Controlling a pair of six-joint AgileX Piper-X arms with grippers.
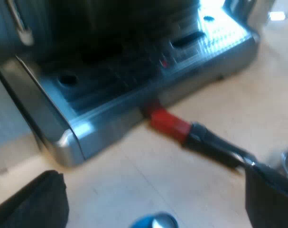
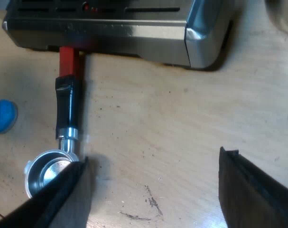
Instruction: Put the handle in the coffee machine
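The metal holder lies flat on the wooden table, its red end (image 1: 168, 124) touching the base of the espresso machine (image 1: 134, 90). Its dark handle (image 1: 215, 145) runs away from the machine and passes behind one finger (image 1: 272, 197) of my left gripper (image 1: 153, 206), which is open and holds nothing. In the right wrist view the same holder shows its red end (image 2: 69, 61) against the machine's base (image 2: 115, 35), its dark handle (image 2: 67, 109) and its round metal basket (image 2: 46, 171). My right gripper (image 2: 153, 190) is open, with one finger (image 2: 63, 199) partly over the basket.
A blue tamper (image 2: 2, 115) rests on the table beside the holder, and its top (image 1: 153, 222) sits between my left fingers. The machine's drip tray (image 1: 200, 42) and rounded metal corner (image 2: 203, 38) stand close. Bare wooden table (image 2: 158, 128) lies between my right fingers.
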